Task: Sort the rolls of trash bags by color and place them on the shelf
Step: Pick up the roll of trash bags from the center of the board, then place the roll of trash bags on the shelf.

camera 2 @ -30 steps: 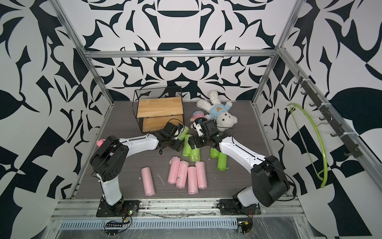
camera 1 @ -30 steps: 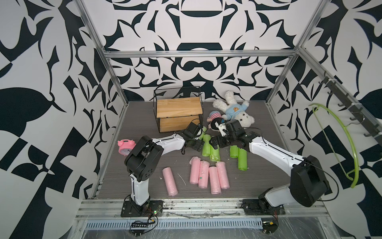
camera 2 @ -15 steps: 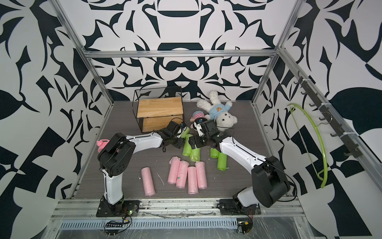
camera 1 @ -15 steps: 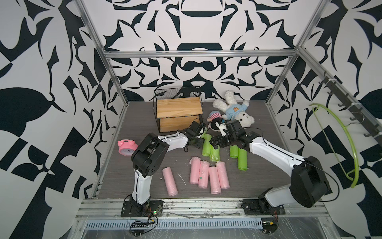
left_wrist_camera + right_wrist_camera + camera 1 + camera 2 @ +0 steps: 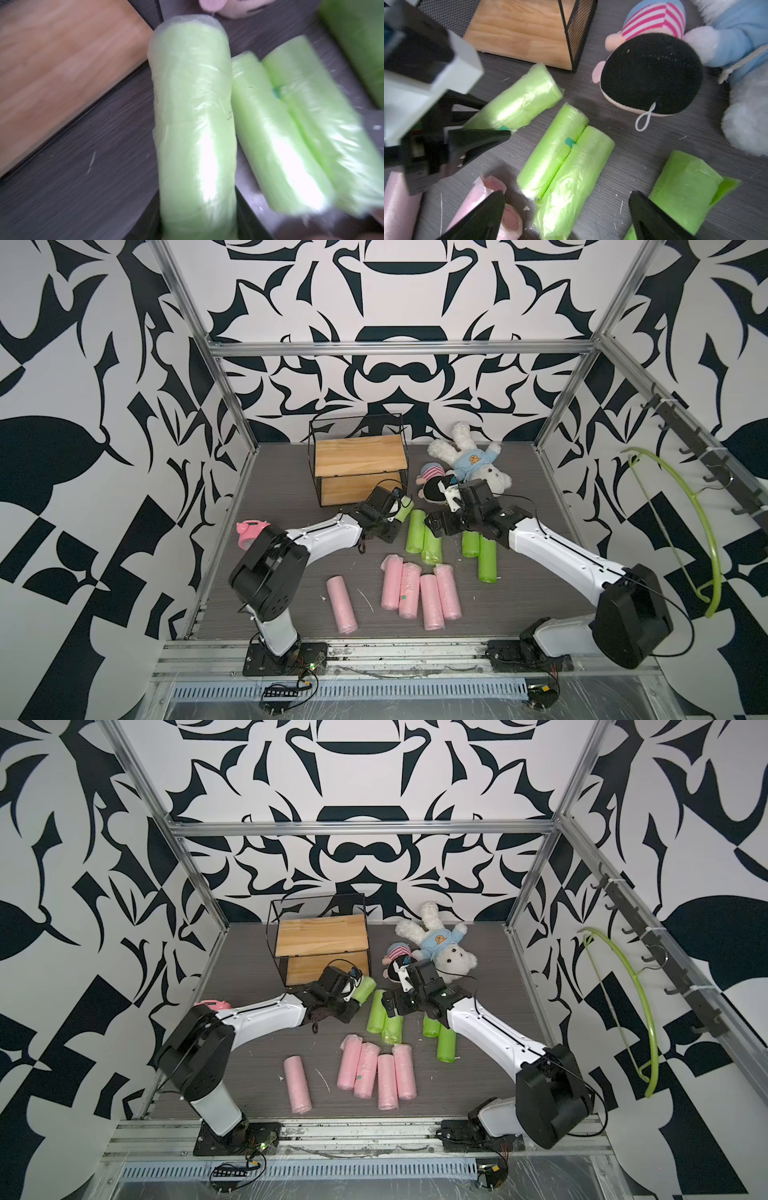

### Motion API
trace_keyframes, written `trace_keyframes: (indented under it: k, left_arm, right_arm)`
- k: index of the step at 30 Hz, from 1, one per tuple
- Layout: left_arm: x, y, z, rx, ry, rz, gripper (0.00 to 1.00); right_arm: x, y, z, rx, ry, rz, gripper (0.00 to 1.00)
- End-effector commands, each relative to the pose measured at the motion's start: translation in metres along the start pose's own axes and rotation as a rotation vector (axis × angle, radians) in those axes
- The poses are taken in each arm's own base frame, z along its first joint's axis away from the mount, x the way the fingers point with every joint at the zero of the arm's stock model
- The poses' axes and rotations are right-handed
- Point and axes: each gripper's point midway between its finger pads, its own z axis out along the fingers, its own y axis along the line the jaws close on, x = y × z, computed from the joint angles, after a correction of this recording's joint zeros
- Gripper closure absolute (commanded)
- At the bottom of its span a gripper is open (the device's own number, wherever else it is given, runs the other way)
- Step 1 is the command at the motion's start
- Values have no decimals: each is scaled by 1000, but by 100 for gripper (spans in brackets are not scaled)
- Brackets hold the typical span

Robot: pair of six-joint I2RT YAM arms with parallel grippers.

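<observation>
The left fingers [image 5: 477, 137] are clamped on a green roll [image 5: 193, 124], one finger on each side of its near end. This roll sits just at 4 o'clock of the shelf [image 5: 359, 454], with its far end close to the shelf's lower front corner. Whether it rests on the table [image 5: 286, 493] or is slightly lifted cannot be told. The shelf stands near 12 o'clock on the table.

The right fingers [image 5: 477, 216] are wide apart and hold nothing. They hang over a pair of green rolls [image 5: 562, 158] that lie touching side by side, at 5 o'clock of the gripped roll. Two more green rolls [image 5: 487, 562] lie at 3 o'clock of that pair, partly under the right arm.

Four pink rolls [image 5: 409, 593] lie packed side by side at 6 o'clock of the pair. A fifth pink roll [image 5: 341, 605] lies apart at their 9 o'clock.

A white teddy bear lies at 1 o'clock on the table. A doll [image 5: 432, 485] lies at its 8 o'clock. A pink clock [image 5: 249, 529] stands at 9 o'clock, partly behind the left arm.
</observation>
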Motion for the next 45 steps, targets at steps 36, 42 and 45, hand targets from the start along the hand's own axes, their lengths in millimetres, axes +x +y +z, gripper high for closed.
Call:
trace_keyframes:
  k: [36,42,45]
  left_arm:
    - [-118,179,-155,-518,-82,-248,60]
    - [-116,210,-140,-618,-21,-236,58]
    - [-113,218,-133,-635,23,-231,57]
  right_arm:
    - [-93,102,-90,-263,-343,-194,2]
    - [-84,97,-82,-245,-318,-191,2]
    - [-83,96,-79,-241,-313,-189,2]
